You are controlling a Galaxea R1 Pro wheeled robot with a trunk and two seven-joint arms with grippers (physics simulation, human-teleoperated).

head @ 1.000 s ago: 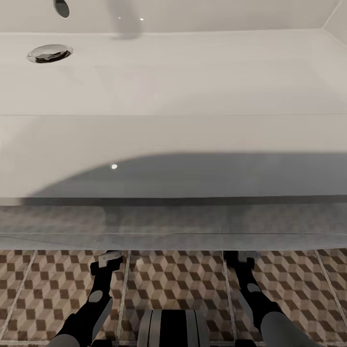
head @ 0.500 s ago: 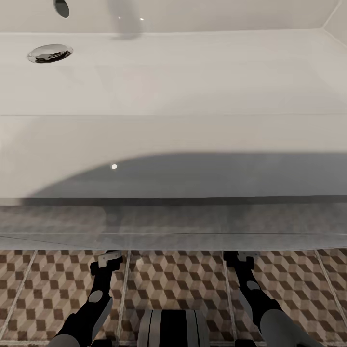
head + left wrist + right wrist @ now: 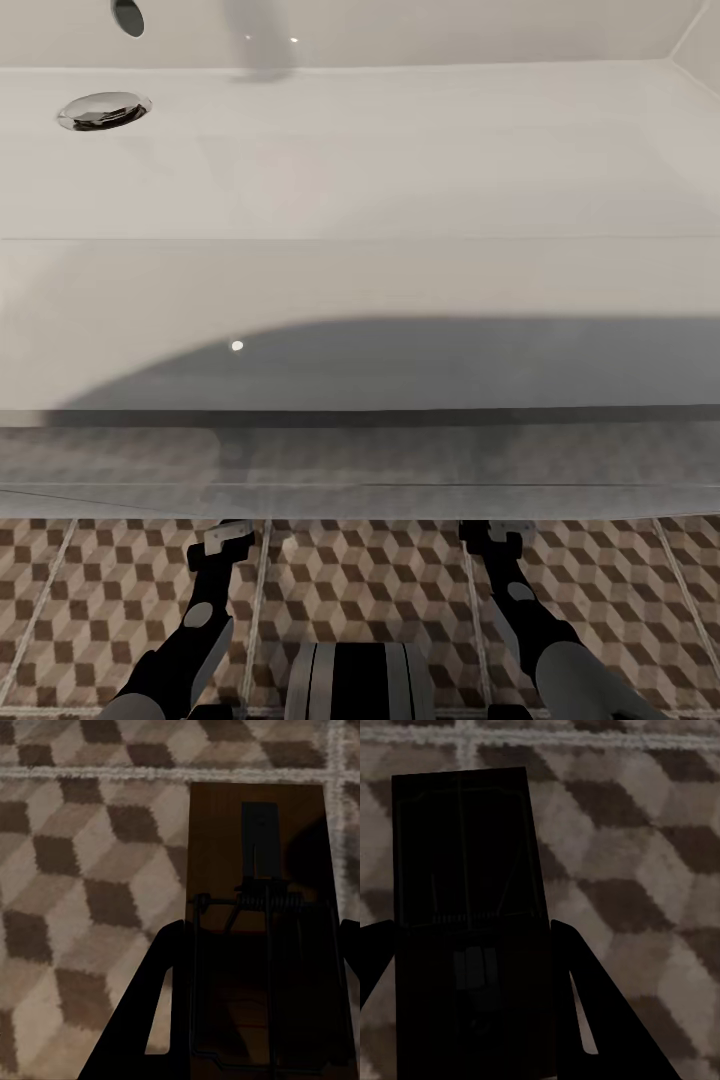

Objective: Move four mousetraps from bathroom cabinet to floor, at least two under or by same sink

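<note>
Placing step, at the sink (image 3: 360,280). Your left hand (image 3: 251,1020) grips a mousetrap (image 3: 259,870); your right hand (image 3: 472,1020) grips another mousetrap (image 3: 465,855). Both hang over the bathroom floor (image 3: 82,870). Next: lower flat, then release.

Bathroom: white sink (image 3: 360,280), tiled floor (image 3: 370,590)

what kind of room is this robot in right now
Most likely a bathroom: a wide white sink basin with a chrome drain spans the head view, and below it lies a floor of cube-patterned tiles with pale grout.
</note>
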